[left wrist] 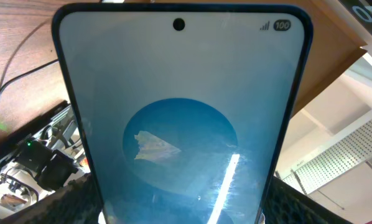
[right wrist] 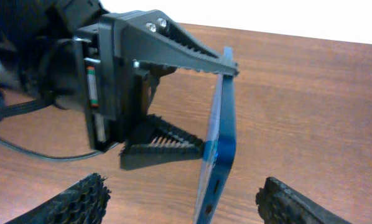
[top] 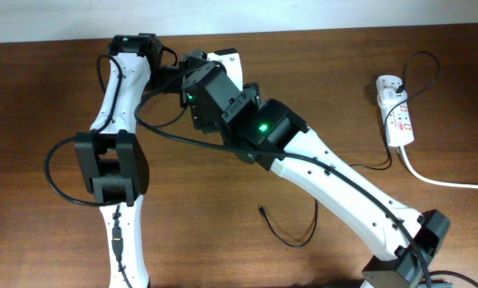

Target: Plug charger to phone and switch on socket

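Note:
The phone fills the left wrist view, its blue screen lit. My left gripper is shut on the phone, one finger on each long edge. In the right wrist view the phone stands edge-on above the table, held in the left gripper's fingers. My right gripper is open and empty, its fingers on either side of the phone's lower end without touching it. The charger lies loose on the table, its tip near the front centre. The socket sits at the far right. Both arms hide the phone overhead.
A thick white cord runs from the socket off the right edge. A thin black cable loops above the socket. Both arms cross over the table's back centre. The table is brown wood.

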{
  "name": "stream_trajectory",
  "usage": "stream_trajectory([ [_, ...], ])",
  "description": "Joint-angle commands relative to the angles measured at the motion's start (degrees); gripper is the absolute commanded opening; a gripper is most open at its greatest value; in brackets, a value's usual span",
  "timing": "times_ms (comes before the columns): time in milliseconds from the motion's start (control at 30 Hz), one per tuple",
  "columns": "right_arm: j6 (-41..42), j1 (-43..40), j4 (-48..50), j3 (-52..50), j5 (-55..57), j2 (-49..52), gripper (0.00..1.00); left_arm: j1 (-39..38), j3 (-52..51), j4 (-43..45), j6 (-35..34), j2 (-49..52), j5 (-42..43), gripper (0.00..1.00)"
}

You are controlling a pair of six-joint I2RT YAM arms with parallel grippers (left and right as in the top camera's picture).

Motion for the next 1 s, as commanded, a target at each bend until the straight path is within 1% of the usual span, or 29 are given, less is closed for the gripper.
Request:
stream_trajectory([
  [0, 0.76, 0.11, 0.44, 1.33, 4.9, 2.23, 0.73, 0.37, 1.27, -0.39, -0.11, -0.13, 2.95, 0.82],
  [33, 0.76, 0.11, 0.5, 1.33, 4.9, 2.23, 0.61, 0.37, 1.27, -0.92, -0.11, -0.13, 2.95, 0.82],
  [67, 0.76, 0.11, 0.46, 1.33, 4.9, 2.27, 0.58, 0.37, 1.27, -1.73, -0.11, -0.13, 2.95, 0.82],
  [133, 0.81, 0.09, 0.46, 1.33, 6.45, 2.86, 0.58, 0.37, 1.27, -2.03, -0.11, -0.13, 2.95, 0.82],
  [233, 0.79, 0.02, 0.9, 1.33, 7.06, 2.95, 0.51, 0.37, 1.27, -2.82, -0.09, -0.13, 2.95, 0.81],
  [267, 0.79, -0.15, 0.92, 1.33, 7.02, 2.95, 0.5, 0.37, 1.27, -2.8, 0.15, -0.13, 2.95, 0.82],
  [300, 0.81, -0.46, 0.83, 1.33, 6.67, 2.95, 0.5, 0.37, 1.27, -2.84, 1.03, -0.13, 2.95, 0.81],
  [400, 1.88, -1.57, 0.83, 1.33, 3.48, 2.95, 0.5, 0.37, 1.27, -2.84, 1.2, -0.13, 2.95, 0.82],
  [500, 1.84, -2.27, 0.81, 1.31, 1.38, 3.48, 0.46, 0.37, 1.27, -2.82, 1.22, -0.13, 2.95, 0.82],
  [533, 1.86, -2.27, 0.83, 1.31, 1.38, 3.56, 0.41, 0.37, 1.27, -2.82, 1.22, -0.13, 2.95, 0.82],
  [600, 1.86, -2.27, 0.85, 1.31, 0.94, 4.59, 0.38, 0.37, 1.27, -2.82, 1.22, -0.13, 2.95, 0.82],
  [633, 1.88, -2.25, 0.94, 1.31, 0.94, 4.85, 0.34, 0.37, 1.27, -2.82, 1.22, -0.13, 2.95, 0.82],
  [733, 1.84, -2.27, 2.32, 1.36, 0.96, 4.85, 0.31, 0.37, 1.27, -2.82, 1.22, -0.13, 2.95, 0.82],
  [767, 1.84, -2.27, 2.34, 1.36, 0.98, 4.85, 0.28, 0.37, 1.27, -2.82, 1.22, -0.13, 2.95, 0.82],
  [933, 1.86, -2.27, 2.71, 1.36, 1.25, 4.85, 0.22, 0.37, 1.27, -2.82, 1.22, -0.13, 2.95, 0.82],
  [967, 1.86, -2.25, 2.71, 1.36, 1.38, 4.85, 0.16, 0.37, 1.27, -2.82, 1.22, -0.13, 2.95, 0.82],
])
